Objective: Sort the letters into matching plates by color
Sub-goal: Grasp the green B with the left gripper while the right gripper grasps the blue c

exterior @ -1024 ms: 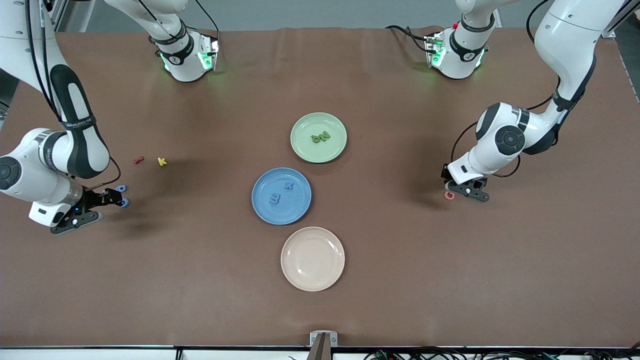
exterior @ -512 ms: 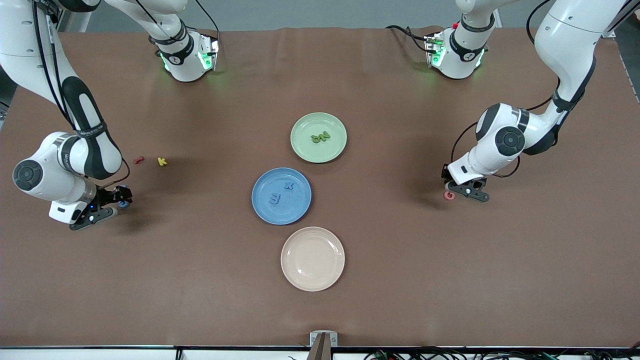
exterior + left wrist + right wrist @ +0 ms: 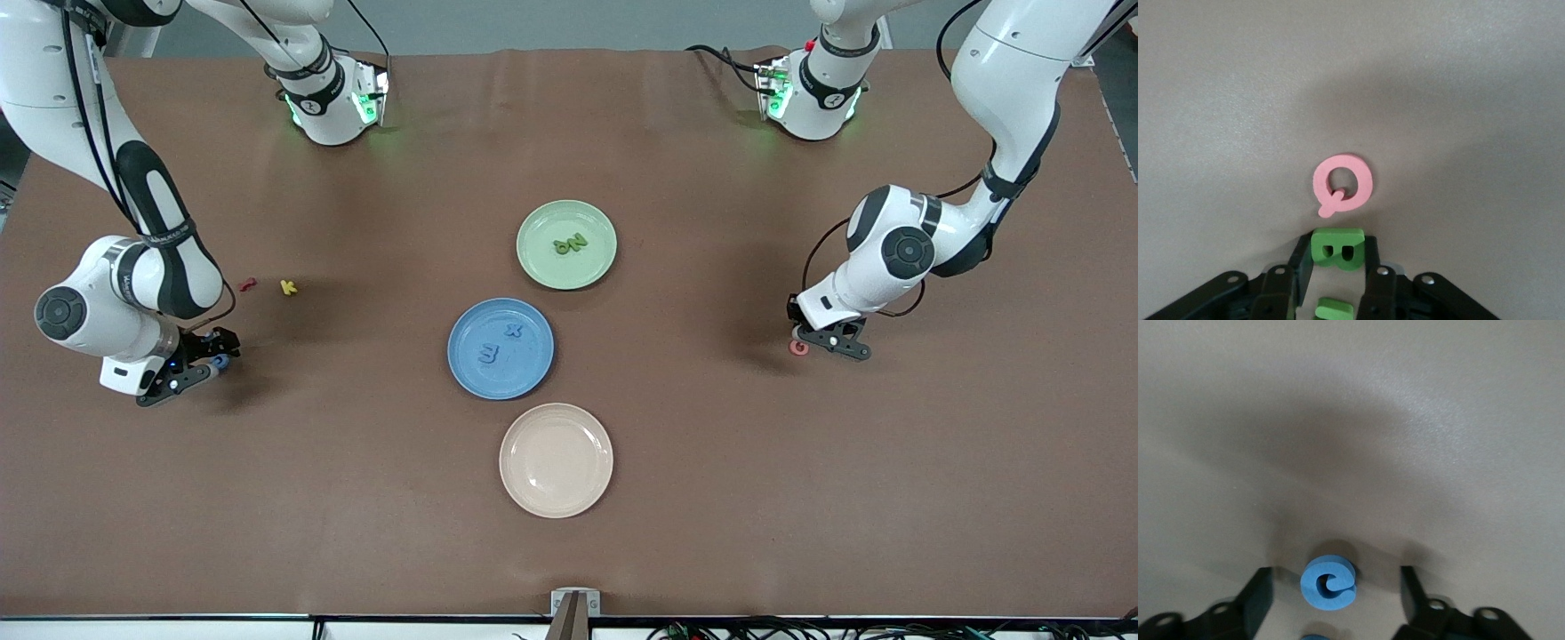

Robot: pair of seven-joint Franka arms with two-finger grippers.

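Two plates hold letters: the light green plate (image 3: 566, 244) carries two green letters (image 3: 569, 242); the blue plate (image 3: 500, 348) carries two blue letters (image 3: 500, 343).
Left gripper (image 3: 816, 345): low at the table toward the left arm's end, jaws narrow and closing on a green letter B (image 3: 1337, 249), a finger at each of its sides.
Second green piece (image 3: 1333, 309): deeper between the same jaws, only partly visible.
Pink letter Q (image 3: 1343, 184): flat on the table just ahead of the left jaw tips, near the B.
Right gripper (image 3: 213, 353): low at the table toward the right arm's end, jaws wide.
Blue letter e (image 3: 1328, 583): flat on the table between the right jaws, clear of both fingers (image 3: 1258, 597).
Red letter (image 3: 246, 284) and yellow letter (image 3: 287, 286): on the table, near the right gripper.
Cream plate (image 3: 556, 460): nearest the front camera.
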